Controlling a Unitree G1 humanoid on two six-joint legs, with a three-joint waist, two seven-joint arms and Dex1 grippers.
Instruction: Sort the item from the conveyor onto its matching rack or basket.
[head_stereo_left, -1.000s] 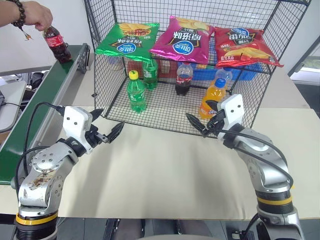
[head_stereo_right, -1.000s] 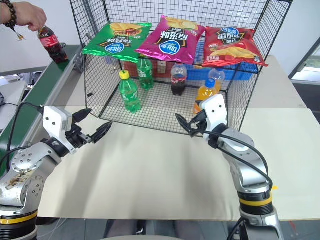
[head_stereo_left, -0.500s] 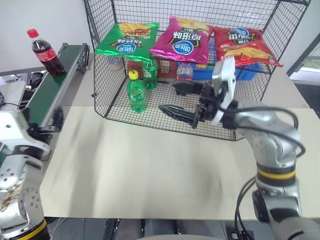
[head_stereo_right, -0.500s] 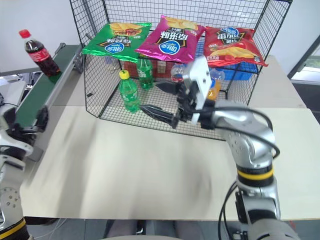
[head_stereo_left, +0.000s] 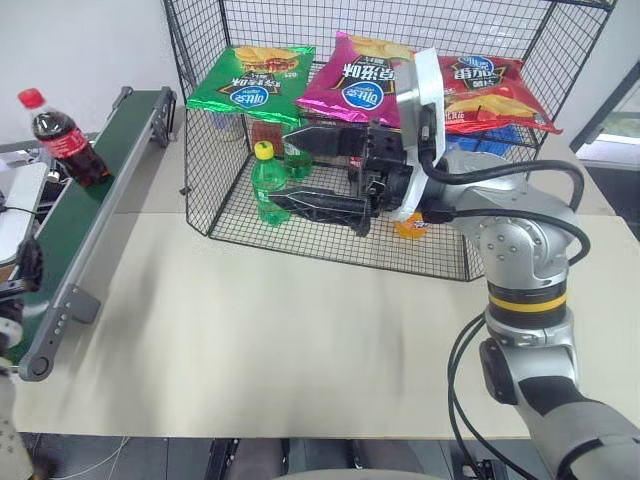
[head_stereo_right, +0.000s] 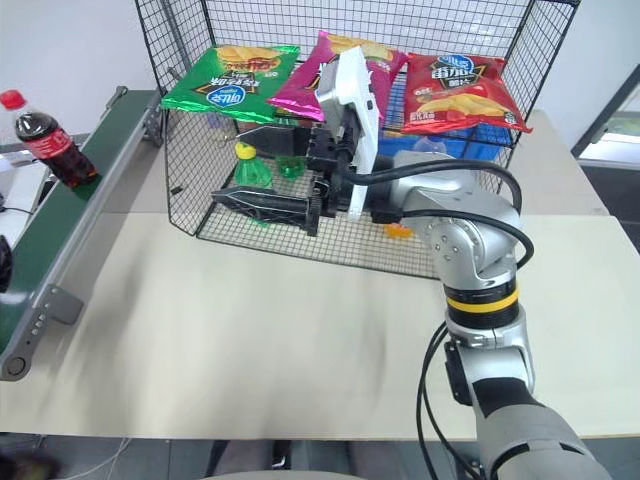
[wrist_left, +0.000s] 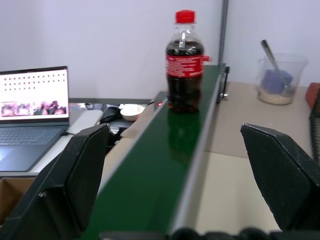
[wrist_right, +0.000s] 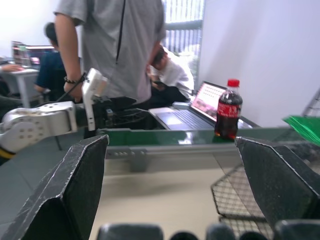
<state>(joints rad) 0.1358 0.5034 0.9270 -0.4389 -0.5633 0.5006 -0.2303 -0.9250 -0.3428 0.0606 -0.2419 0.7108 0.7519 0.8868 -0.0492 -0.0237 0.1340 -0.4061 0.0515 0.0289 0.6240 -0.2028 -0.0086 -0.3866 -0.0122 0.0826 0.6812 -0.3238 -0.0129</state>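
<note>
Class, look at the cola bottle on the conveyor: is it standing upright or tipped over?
Upright: the cola bottle stands on its base on the conveyor, red cap on top.

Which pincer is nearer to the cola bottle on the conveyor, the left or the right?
Left. The left pincer sits open over the conveyor, facing the cola bottle further along. The right pincer is open too, in front of the cage.

Long green-belted conveyor with grey metal rails (head_stereo_left: 95, 190) runs along the worktop's (head_stereo_left: 250, 340) left edge. Small cola bottle with red cap and red label (head_stereo_left: 60, 140) stands upright on the belt toward its far end. Large black wire-mesh cage (head_stereo_left: 210, 180) sits at the worktop's rear centre, right of the conveyor. Three flat crisp bags (head_stereo_left: 360, 85) lie side by side on its upper shelf; green soda bottle with yellow cap (head_stereo_left: 268, 182) stands on the wire floor below.
</note>
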